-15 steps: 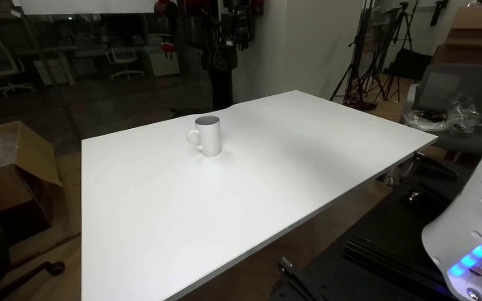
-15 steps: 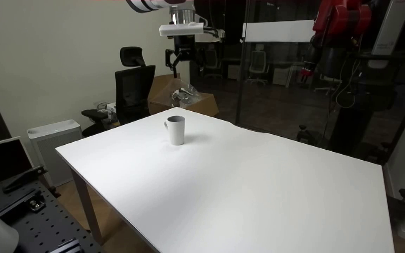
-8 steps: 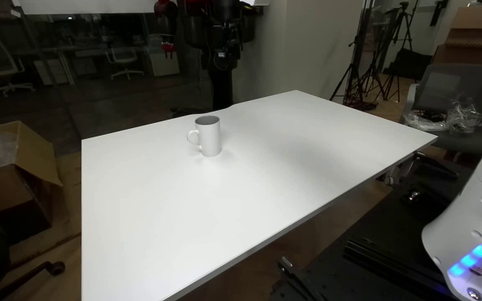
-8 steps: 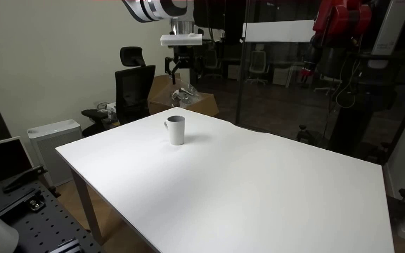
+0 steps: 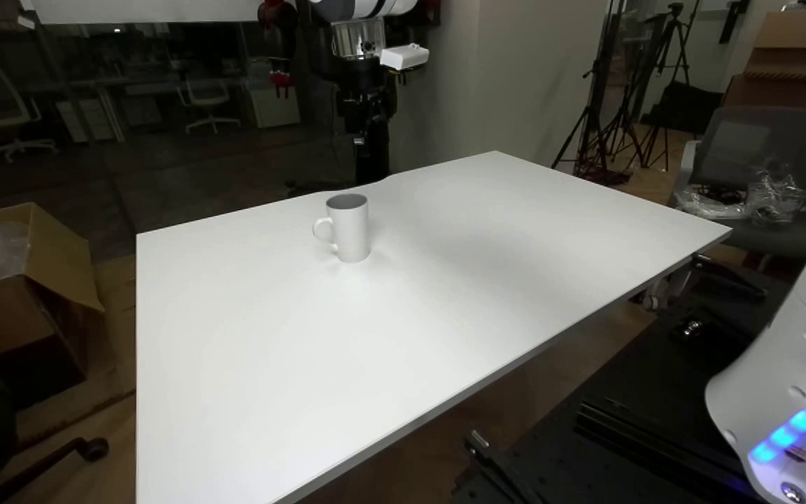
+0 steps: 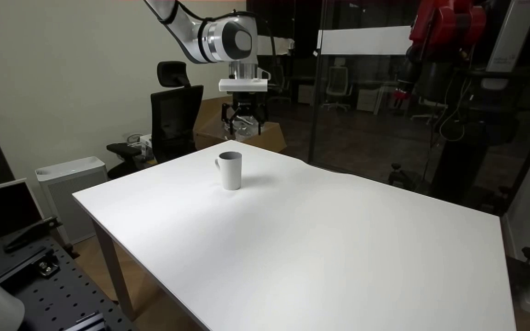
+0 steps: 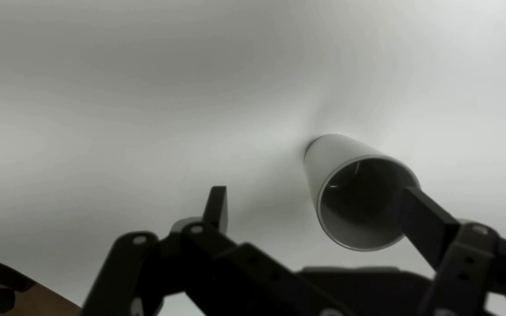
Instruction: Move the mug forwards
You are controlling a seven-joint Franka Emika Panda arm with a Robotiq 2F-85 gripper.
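Wrist view gives us the gripper [image 7: 314, 188] as nearest: its two fingers stand wide apart, and it has hold of nothing. One finger covers part of the rim of the white mug [image 7: 354, 193], yet in both exterior views we see a gap between the fingertips and the mug. The mug stands upright on the white table [image 6: 338, 239], lower than the gripper. Farther, in an exterior view, we find a black office chair [image 6: 176, 115], near it a cardboard box [image 6: 272, 138], and beyond these a dark glass wall [image 6: 361, 124].

In view are one mug [image 6: 231, 174], one foreground table [image 6: 338, 239], one black hand [image 6: 245, 132] and two fingers [image 7: 428, 224].
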